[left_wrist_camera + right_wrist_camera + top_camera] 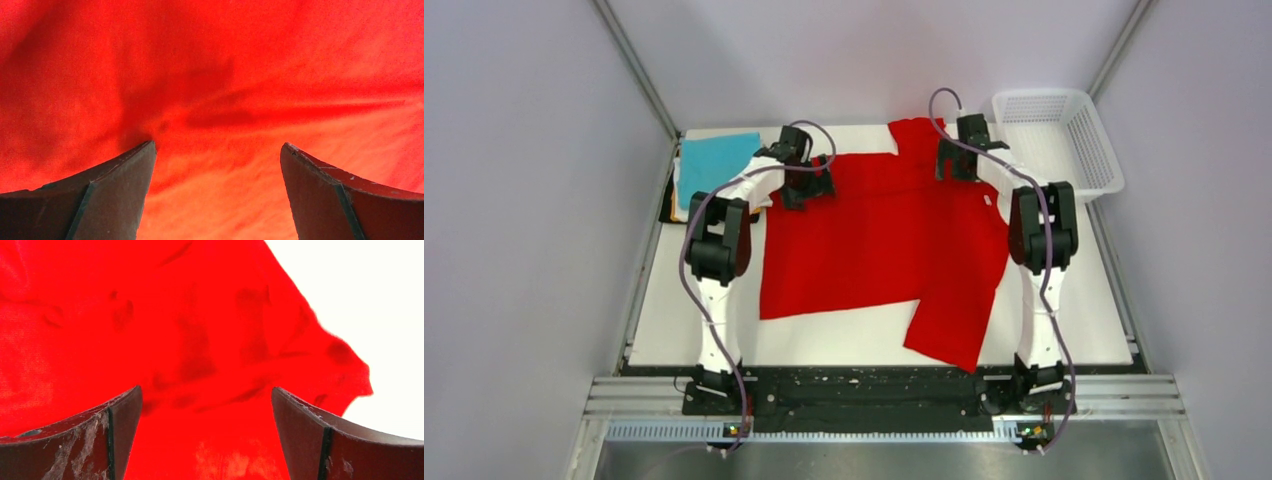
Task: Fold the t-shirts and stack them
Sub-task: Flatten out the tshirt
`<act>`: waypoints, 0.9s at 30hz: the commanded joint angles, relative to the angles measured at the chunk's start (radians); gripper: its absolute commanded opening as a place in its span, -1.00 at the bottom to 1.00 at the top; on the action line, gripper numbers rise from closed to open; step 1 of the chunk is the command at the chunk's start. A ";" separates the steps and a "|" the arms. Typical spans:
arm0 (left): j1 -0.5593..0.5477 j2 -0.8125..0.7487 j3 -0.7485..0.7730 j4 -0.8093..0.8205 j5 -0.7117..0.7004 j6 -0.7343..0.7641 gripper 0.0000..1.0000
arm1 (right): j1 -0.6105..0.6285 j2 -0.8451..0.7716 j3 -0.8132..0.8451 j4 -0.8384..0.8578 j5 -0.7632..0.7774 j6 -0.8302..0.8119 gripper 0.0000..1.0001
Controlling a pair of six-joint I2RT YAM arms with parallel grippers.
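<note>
Left gripper [217, 165] and right gripper [207, 405] both gape over the tee [874, 250], upper centre; pinch matching corners evenly.

I've got the red tee [874, 240] mostly flat mid-table and wrinkled, with one sleeve spread out toward 5 o'clock and the other poking out at 12. The teal tee [714, 165] is a folded rectangle at 10 o'clock, sitting on top of other folded tees [670, 208], of which only the edges show.

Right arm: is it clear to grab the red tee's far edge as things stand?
Probably yes: the right gripper hangs open just above the red tee, and nothing lies between it and the cloth.
</note>
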 commanded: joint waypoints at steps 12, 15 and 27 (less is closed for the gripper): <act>-0.026 -0.797 -0.765 -0.189 -0.260 -0.266 0.95 | 0.097 -0.718 -0.692 0.152 -0.014 0.182 0.97; -0.026 -0.923 -0.895 -0.245 -0.290 -0.345 0.94 | 0.098 -0.794 -0.780 0.167 -0.016 0.202 0.97; -0.026 -1.009 -1.146 -0.150 -0.301 -0.493 0.32 | 0.099 -0.896 -0.877 0.132 -0.005 0.195 0.97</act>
